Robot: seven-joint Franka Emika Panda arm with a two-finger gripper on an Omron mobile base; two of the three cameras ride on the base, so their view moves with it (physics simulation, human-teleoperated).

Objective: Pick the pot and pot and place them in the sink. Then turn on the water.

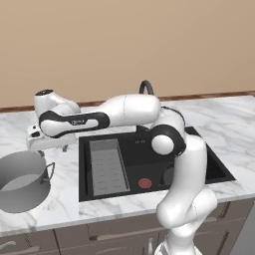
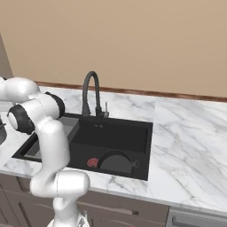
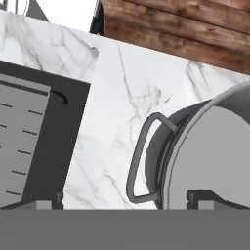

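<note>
Two dark fingertips (image 3: 49,201) of the claw (image 3: 124,202) stood spread apart at the bottom of the hand view, one over the dark edge of the sink and the other over the stockpot, with nothing pinched between them. In the left base view the hand (image 1: 44,135) hung just beside the sink, on its left, above the near handle of the one grey stockpot (image 1: 21,182). That pot stood upright on the white marble counter (image 1: 64,194), left of the sink and not touching it. One of its loop handles (image 3: 141,158) was seen clearly in the hand view, pointing toward the sink. One dark pot (image 2: 116,162) lay already inside the sink (image 2: 133,128), at the front of the basin, beside one small red round thing (image 2: 92,162). One grey ribbed tray (image 1: 105,167) sat in the left part of the sink. One black gooseneck faucet (image 2: 91,91) rose behind the sink.
</note>
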